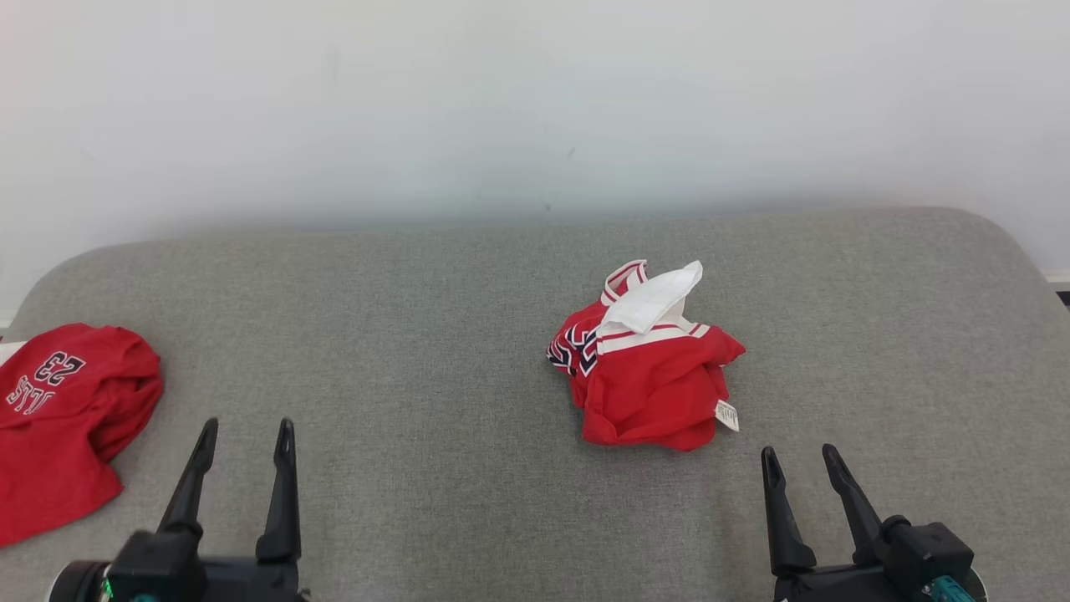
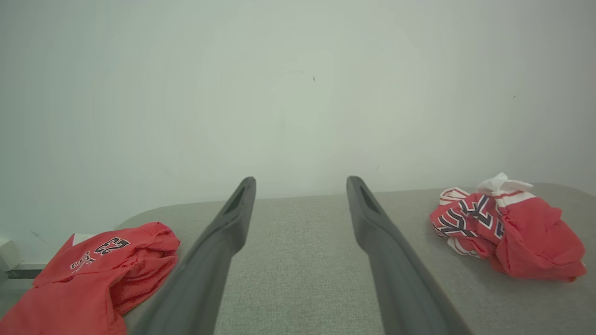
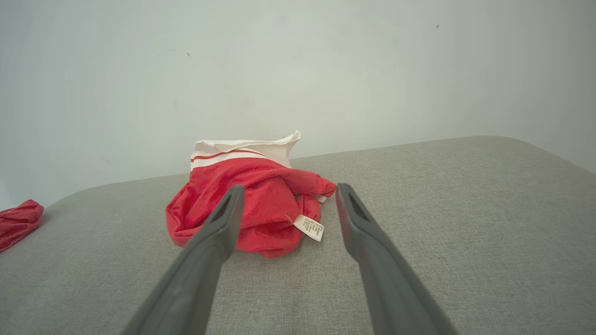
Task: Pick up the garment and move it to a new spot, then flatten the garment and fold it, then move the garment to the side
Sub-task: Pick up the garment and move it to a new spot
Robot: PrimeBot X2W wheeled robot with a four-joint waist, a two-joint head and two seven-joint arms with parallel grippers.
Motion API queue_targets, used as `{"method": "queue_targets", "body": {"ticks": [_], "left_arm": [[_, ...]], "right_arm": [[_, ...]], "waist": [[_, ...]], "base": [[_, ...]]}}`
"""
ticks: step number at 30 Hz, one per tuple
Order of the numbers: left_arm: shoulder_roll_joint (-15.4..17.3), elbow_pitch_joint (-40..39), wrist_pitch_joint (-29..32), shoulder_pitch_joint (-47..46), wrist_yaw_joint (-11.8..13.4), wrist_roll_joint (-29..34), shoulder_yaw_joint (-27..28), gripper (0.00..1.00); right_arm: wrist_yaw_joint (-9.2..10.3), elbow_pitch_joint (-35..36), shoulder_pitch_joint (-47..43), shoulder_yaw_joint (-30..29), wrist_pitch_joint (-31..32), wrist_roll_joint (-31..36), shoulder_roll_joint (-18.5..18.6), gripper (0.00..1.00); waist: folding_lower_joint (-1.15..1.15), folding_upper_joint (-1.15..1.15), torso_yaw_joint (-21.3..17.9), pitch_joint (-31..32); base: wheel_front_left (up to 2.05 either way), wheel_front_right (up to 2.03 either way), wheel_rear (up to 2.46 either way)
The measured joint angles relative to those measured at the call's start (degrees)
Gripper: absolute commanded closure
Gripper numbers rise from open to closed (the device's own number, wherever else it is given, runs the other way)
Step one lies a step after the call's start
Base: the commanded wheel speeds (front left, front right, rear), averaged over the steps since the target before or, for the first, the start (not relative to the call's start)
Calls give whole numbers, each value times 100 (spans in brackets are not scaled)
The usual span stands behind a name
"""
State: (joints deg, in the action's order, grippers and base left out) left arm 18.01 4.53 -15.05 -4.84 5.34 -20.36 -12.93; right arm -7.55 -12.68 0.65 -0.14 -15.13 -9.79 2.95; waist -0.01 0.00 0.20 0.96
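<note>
A: garment (image 1: 648,376) is thin red cloth, soft, matt, heavily creased, with white cloth trim. Its care tag (image 1: 726,415) is white and looks stiffer.
B: And the table cover (image 1: 418,334)?
A: Grey woven fabric, coarse weave, matt. The other shirt (image 1: 58,418) is the same red cloth, with printed lettering.
B: left gripper (image 1: 247,425), right gripper (image 1: 798,452)?
A: Smooth dark plastic by the look, matt. The wall (image 1: 501,100) is flat matt paint.
</note>
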Motion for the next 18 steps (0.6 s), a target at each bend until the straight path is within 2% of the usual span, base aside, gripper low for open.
{"method": "queue_targets", "body": {"ticks": [9,18], "left_arm": [[-220,-220,0,734,-67,337,423,0],[-341,18,0,1087,-49,617,595,0]], "right_arm": [[0,-36,-82,4,0,16,0,0],[0,-65,-191,-9,0,32,0,0]], "waist": [[0,0,-49,117],[0,0,-50,199]], "base": [[0,0,0],[0,0,0]]}}
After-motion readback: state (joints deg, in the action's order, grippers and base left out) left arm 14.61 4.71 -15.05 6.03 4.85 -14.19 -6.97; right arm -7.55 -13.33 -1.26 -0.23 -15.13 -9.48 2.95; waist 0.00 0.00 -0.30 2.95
